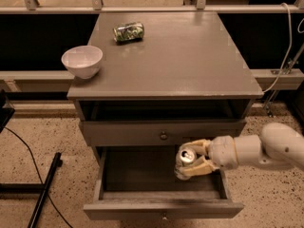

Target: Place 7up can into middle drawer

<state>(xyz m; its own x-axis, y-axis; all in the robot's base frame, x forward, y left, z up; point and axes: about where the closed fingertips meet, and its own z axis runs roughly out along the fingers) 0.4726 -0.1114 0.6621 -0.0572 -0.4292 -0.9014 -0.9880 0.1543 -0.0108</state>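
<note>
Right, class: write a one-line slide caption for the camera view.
The tool holds the 7up can over the open middle drawer.

Two cans, one bowl, two drawers, one gripper above middle drawer.

I see the 7up can in the lower centre-right of the frame, pale silver-white, its shiny top with the tab opening turned up towards the camera. My pincer is clamped around it, one finger on each side. The can sits within the right part of the middle drawer, which is pulled wide open: a grey box with tall side walls and a dark floor. I cannot tell if the can touches that floor.
</note>
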